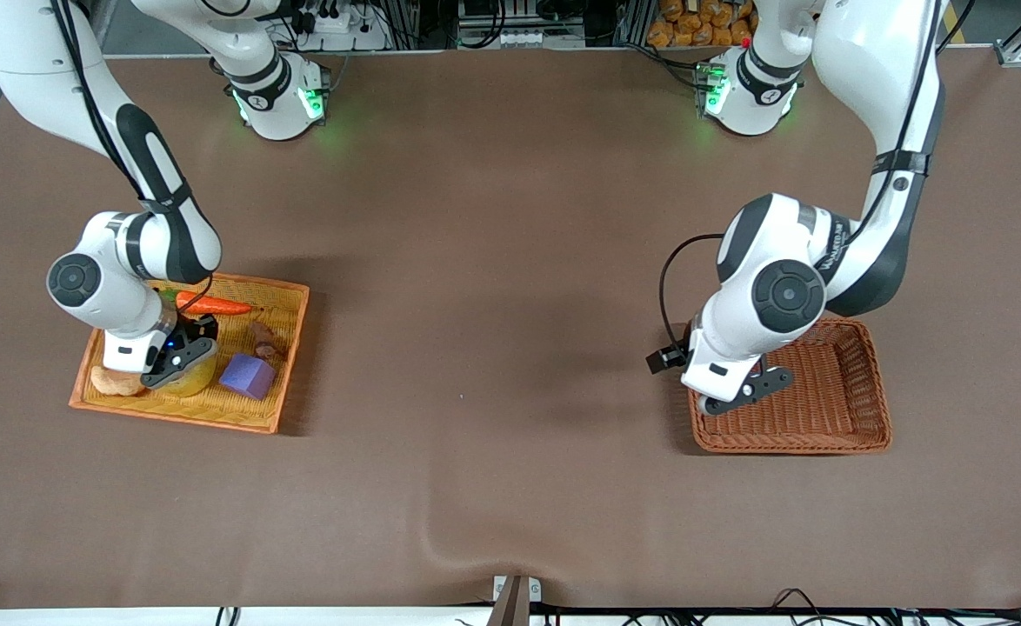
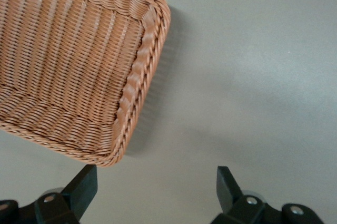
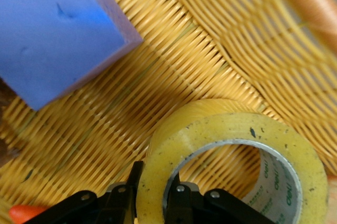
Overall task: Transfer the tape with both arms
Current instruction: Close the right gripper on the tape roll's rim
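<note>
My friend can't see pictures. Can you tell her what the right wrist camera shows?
The right gripper pinches the wall of a yellow roll of tape, one finger outside and one inside its hole. The tape sits in a yellow woven tray. A purple block lies in the tray beside it.

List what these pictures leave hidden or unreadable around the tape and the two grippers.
- Front view: the tape is mostly covered by the right gripper; only a yellow edge shows.
- Right wrist view: the tape's lower part and the gripper's base are cut off by the picture edge; whether the roll is lifted off the yellow tray cannot be told.
- Left wrist view: only the open left gripper's fingertips show; most of the brown basket is cut off.
</note>
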{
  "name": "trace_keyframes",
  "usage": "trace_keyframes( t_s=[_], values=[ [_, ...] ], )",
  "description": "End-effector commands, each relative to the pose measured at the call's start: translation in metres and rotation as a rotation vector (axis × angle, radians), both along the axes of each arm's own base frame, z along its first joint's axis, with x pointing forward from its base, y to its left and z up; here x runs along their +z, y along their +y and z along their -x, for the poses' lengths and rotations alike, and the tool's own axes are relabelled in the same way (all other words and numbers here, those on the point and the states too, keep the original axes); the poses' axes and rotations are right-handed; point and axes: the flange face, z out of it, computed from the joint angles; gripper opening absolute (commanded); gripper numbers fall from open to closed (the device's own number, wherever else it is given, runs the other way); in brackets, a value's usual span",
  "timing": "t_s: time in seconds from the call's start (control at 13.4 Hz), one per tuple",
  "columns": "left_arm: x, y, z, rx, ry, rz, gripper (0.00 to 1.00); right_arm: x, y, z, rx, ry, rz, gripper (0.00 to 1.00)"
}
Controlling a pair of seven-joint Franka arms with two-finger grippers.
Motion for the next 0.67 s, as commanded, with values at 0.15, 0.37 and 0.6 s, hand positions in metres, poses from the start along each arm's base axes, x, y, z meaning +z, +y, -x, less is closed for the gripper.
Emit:
trace_keyframes(
  t_s=[0.15,0.37,0.6],
  values=[
    [0.0,-0.004,-0.007,0.019,-0.016,-0.002,1.0,0.136,0.018,-0.03,-0.002,0.105,-0.056,0.0],
    [-0.001,-0.004,-0.007,0.017,-0.016,-0.003,1.0,0.186,0.073,-0.047,-0.015,0.129,-0.105,0.0],
    [-0.001,-0.004,-0.007,0.017,-0.016,-0.003,1.0,0.203,0.206,-0.041,-0.12,0.094,-0.075,0.0]
  ],
)
